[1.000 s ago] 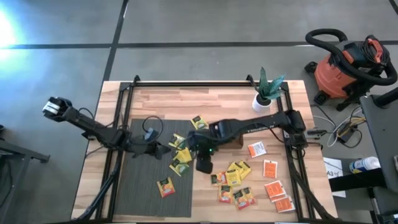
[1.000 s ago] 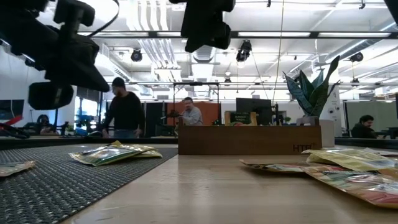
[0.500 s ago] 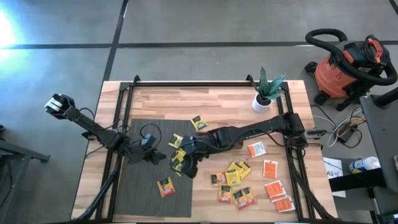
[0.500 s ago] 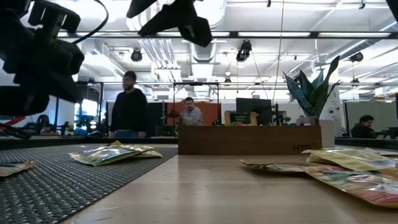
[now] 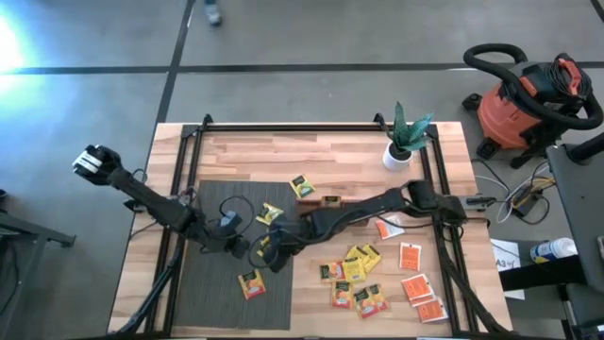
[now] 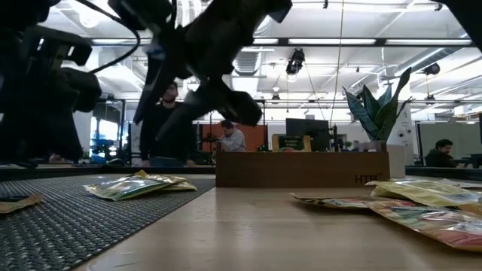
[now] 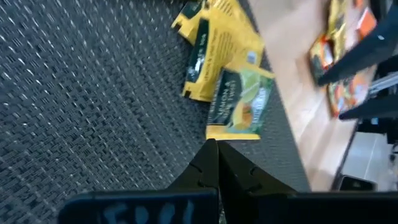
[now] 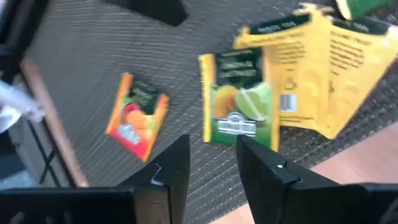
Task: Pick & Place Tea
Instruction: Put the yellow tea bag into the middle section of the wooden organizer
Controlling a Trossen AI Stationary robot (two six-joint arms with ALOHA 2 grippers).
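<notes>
Several tea sachets lie flat: a green-yellow one (image 8: 236, 102) and yellow ones (image 8: 311, 68) overlapping on the dark woven mat (image 5: 212, 274), an orange one (image 8: 137, 115) beside them, and more on the wood (image 5: 354, 269). My right gripper (image 8: 211, 168) hovers open just short of the green-yellow sachet (image 5: 267, 247), with nothing between its fingers. My left gripper (image 7: 214, 155) is shut above the mat, its tips just short of the same sachet (image 7: 239, 102). The brown wooden tray (image 6: 301, 169) stands behind, mostly under the right arm in the high view.
A potted plant (image 5: 401, 142) stands at the table's far right. Orange sachets (image 5: 420, 288) lie near the right front corner and one yellow sachet (image 5: 302, 185) on the far wood. A black frame rail (image 5: 311, 127) runs round the table. People stand in the room beyond.
My right gripper has come down and gone toward the table's left and near edge, rolling about its own axis, until it hangs over the sachets on the mat. My left gripper has sunk and shifted a little toward the near edge. The sachets have stayed put.
</notes>
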